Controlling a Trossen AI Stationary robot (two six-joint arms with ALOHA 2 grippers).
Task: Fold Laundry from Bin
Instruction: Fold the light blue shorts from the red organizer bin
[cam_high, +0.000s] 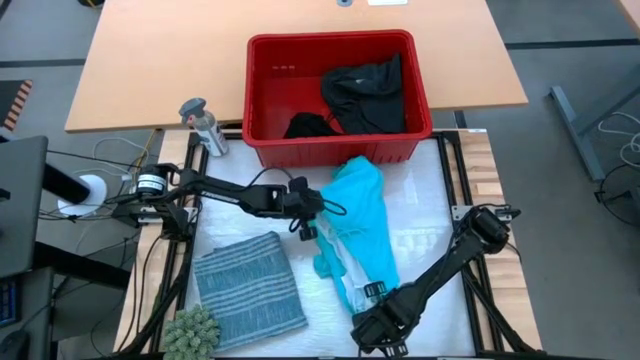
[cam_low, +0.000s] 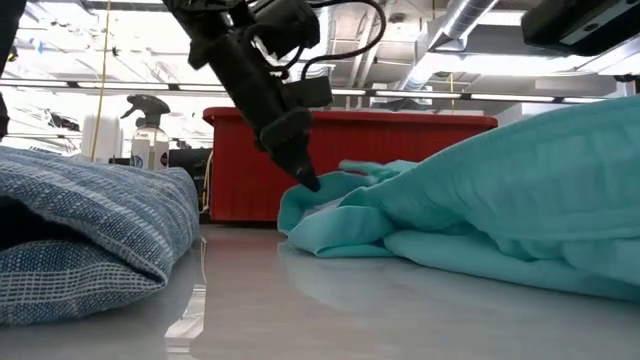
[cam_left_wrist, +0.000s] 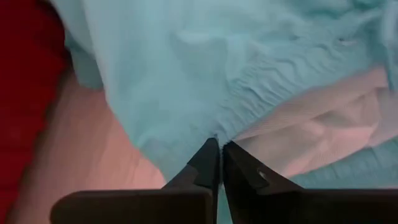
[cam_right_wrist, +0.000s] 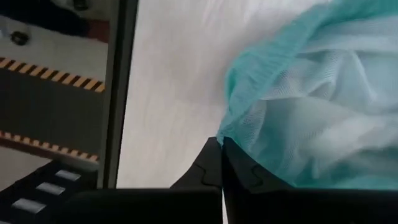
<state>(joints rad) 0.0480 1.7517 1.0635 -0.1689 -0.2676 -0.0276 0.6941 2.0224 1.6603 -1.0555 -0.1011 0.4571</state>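
Note:
The turquoise garment (cam_high: 360, 225) lies crumpled on the white table mat, its pale inner side showing along the left; it also fills the right of the low view (cam_low: 480, 210). My left gripper (cam_high: 306, 226) is shut at its left edge. My right gripper (cam_high: 372, 293) is shut at its near end. The blue-grey striped garment (cam_high: 248, 290) lies folded at the near left. The red bin (cam_high: 338, 150) stands at the far side and holds black garments (cam_high: 365, 95). My left gripper pinches the turquoise garment's left edge (cam_left_wrist: 214, 132) between its two fingertips; the cloth puckers there. The fingers slant down from the table's left (cam_low: 300, 170). The rest of the garment lies slack on the mat. My right gripper pinches a corner of the garment's near edge (cam_right_wrist: 225, 135) at its fingertips, coming from the table's near right. One layer or several, I cannot tell. The cloth beyond the fingers rests loosely on the mat.
A grey spray bottle (cam_high: 203, 125) stands left of the bin. A green spiky object (cam_high: 190, 328) sits at the near left corner. Bare white mat (cam_high: 430, 215) shows right of the garment.

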